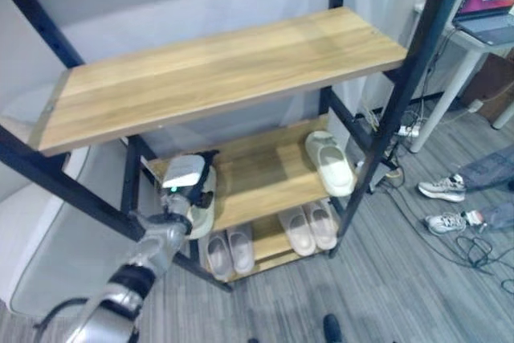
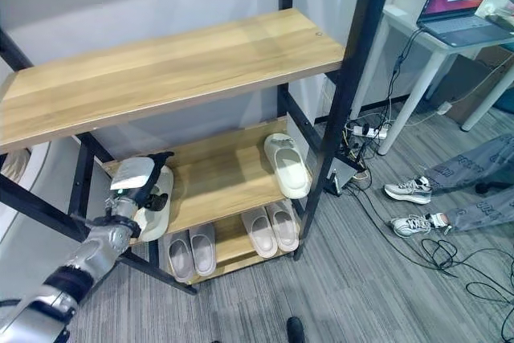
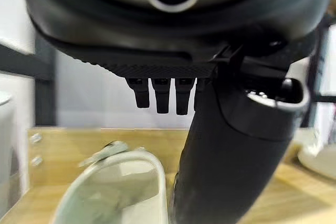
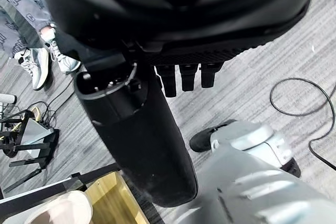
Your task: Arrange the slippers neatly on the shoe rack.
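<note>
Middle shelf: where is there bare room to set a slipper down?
The middle shelf is bare between the left slipper under the left hand and the right slipper. The top shelf is bare too. The bottom shelf is crowded: two pairs.

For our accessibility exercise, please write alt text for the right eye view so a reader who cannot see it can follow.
The robot's left hand rests over a pale slipper at the left end of the shoe rack's middle shelf, with another slipper at its right end. Two pairs of slippers sit on the bottom shelf; the top shelf is bare.
</note>
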